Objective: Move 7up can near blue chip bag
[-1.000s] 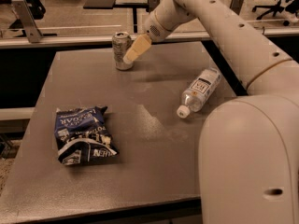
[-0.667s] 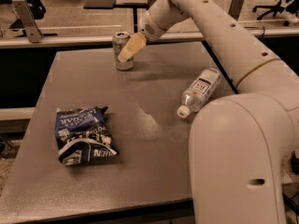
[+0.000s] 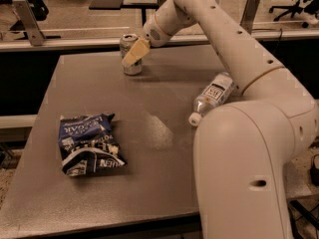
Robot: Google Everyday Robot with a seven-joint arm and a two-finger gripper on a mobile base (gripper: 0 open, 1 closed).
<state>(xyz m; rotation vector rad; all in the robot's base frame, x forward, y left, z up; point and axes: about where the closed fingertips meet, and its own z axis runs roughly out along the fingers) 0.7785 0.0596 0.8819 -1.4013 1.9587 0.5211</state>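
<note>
As pincer [image 3: 135, 54] edges across it, 7up can [image 3: 127, 43] stays put.

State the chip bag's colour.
The chip bag is dark blue with white lettering, in the camera view. The gripper is at the 7up can.

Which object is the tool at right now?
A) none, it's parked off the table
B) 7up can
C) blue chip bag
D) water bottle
B: the tool is at the 7up can standing near the far edge of the table, apart from the blue chip bag at front left and the water bottle lying on the right.
</note>
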